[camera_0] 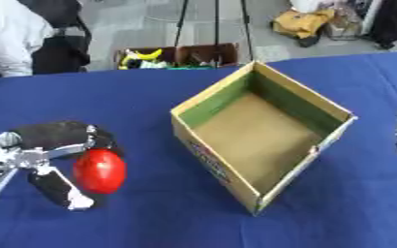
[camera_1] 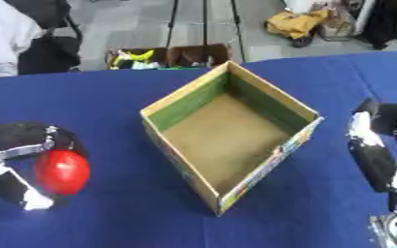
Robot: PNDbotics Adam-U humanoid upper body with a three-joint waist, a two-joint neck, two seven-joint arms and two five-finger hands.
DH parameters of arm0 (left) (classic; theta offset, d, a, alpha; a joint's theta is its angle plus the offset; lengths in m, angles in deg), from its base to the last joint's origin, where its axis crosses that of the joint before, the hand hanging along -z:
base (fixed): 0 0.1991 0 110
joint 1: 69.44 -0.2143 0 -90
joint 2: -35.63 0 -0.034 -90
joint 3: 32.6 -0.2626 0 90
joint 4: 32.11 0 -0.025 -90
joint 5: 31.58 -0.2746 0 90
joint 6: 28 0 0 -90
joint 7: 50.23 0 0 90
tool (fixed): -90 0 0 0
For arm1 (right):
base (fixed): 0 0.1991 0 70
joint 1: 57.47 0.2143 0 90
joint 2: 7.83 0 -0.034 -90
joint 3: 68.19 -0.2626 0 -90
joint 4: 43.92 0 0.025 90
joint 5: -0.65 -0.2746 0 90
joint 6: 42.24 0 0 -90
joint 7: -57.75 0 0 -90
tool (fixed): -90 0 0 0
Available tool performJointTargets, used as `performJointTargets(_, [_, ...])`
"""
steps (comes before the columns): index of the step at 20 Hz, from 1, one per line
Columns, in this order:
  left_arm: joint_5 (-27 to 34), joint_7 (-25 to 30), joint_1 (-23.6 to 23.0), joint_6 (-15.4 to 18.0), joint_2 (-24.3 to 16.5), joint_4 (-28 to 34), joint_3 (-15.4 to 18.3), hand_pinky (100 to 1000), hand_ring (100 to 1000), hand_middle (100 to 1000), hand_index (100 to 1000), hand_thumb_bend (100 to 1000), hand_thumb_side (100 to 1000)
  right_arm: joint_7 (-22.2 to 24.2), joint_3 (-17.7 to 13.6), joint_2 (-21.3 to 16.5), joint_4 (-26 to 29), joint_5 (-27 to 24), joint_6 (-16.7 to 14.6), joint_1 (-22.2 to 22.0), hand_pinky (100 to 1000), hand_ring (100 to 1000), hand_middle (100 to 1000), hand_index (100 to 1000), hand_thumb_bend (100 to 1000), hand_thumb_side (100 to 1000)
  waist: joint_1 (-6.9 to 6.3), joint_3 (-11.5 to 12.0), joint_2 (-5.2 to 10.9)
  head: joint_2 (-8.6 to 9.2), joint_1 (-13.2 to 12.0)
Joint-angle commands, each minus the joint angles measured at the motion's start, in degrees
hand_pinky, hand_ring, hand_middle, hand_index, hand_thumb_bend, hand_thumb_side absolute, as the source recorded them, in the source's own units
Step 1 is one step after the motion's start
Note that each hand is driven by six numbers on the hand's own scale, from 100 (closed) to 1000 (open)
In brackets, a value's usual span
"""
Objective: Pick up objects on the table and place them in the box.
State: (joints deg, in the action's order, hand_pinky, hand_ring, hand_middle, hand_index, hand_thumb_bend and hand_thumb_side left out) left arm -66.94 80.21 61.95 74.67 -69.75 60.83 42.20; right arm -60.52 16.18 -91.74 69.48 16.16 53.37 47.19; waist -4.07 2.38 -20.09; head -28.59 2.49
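Observation:
A red, round object sits low over the blue table at the left, held between the fingers and thumb of my left hand, which curls round it from above and below. An open cardboard box with green inner walls stands in the middle, turned at an angle; nothing shows inside it. My right hand shows at the right edge, beside the box, fingers relaxed and holding nothing.
The blue table stretches to a far edge. Beyond it on the floor stands a brown crate with yellow and green items. A person in white sits at the far left, off the table.

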Motion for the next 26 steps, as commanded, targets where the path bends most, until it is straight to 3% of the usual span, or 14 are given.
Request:
performJointTargets(1, [1.15, -1.75, 1.67, -0.56, -0.49, 2.11, 2.17, 100, 432, 511, 645, 100, 263, -0.24, -0.33, -0.63, 1.19, -0.14, -0.02, 0.39, 563, 456, 374, 543, 126, 370, 0.08, 0.03, 1.57, 0.61, 0.38])
performJointTargets(7, [1.50, -3.57, 6.67, -0.83, 2.08, 2.37, 2.78, 100, 426, 506, 639, 100, 222, -0.16, -0.14, -0.64, 1.19, -0.21, 0.00, 0.05, 562, 455, 375, 543, 126, 369, -0.17, -0.20, 2.35, 0.18, 0.48])
performJointTargets(12, [0.44, -6.01, 12.31, -0.86, 6.68, -0.06, 3.67, 100, 414, 496, 635, 100, 217, 0.06, 0.11, -0.58, 1.19, -0.38, 0.02, -0.21, 562, 455, 375, 543, 125, 366, -0.47, -0.81, 3.15, -0.27, 0.04])
performJointTargets(16, [0.28, -9.51, 16.31, -1.88, 11.09, -4.64, 5.09, 100, 399, 482, 627, 100, 247, 0.39, 0.43, -0.67, 1.19, -0.51, 0.02, -0.43, 561, 455, 376, 542, 124, 365, -0.90, -1.46, 3.78, -0.98, -0.26])
performJointTargets(18, [0.35, -11.39, 17.86, -2.29, 13.04, -6.79, 5.76, 100, 389, 472, 621, 100, 319, 0.50, 0.55, -0.69, 1.19, -0.57, -0.03, -0.41, 561, 455, 376, 542, 116, 367, -1.10, -1.79, 3.94, -1.19, -0.51])
performJointTargets(19, [0.55, -12.20, 18.65, -2.49, 14.07, -7.90, 6.10, 100, 387, 470, 620, 100, 287, 0.57, 0.64, -0.69, 1.19, -0.62, -0.06, -0.38, 561, 455, 376, 542, 125, 363, -1.21, -1.98, 3.98, -1.27, -0.63])
performJointTargets(26, [-2.12, -15.44, 22.69, -2.33, 19.60, -14.22, 7.34, 100, 384, 466, 614, 100, 296, 0.99, 1.12, -0.76, 1.19, -0.90, -0.23, -0.04, 561, 455, 376, 541, 126, 360, -1.77, -3.39, 3.81, -1.18, -1.92])
